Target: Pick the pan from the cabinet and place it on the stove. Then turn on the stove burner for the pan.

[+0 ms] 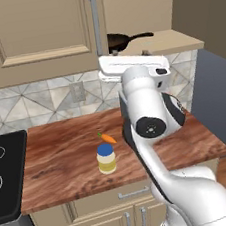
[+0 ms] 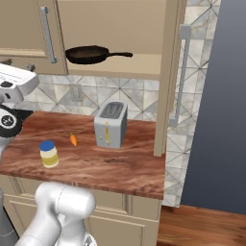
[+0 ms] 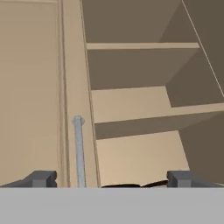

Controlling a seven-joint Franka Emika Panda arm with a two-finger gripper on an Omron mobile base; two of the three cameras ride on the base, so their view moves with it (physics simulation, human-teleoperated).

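Observation:
The dark pan (image 1: pixel 118 40) (image 2: pixel 86 55) lies on the bottom shelf of the open side of the tan cabinet (image 2: pixel 115 29), its long handle pointing right. My gripper (image 3: pixel 111 179) is open, its two dark fingertips (image 3: pixel 41 178) spread wide with nothing between them. It faces the cabinet from just below and in front of the shelf; a thin dark sliver of the pan (image 3: pixel 131 185) shows between the tips. The stove (image 1: pixel 9 169) sits at the left end of the counter. Its white rings are cut off, so I cannot tell which is the stove burner.
The cabinet's left door is shut, with a silver bar handle (image 1: pixel 96 24) (image 3: pixel 78 151). The right door (image 2: pixel 169 72) stands open edge-on. On the wooden counter (image 1: pixel 65 156) are a carrot (image 1: pixel 106 137), a blue-lidded jar (image 1: pixel 106 157) and a silver toaster (image 2: pixel 111 124).

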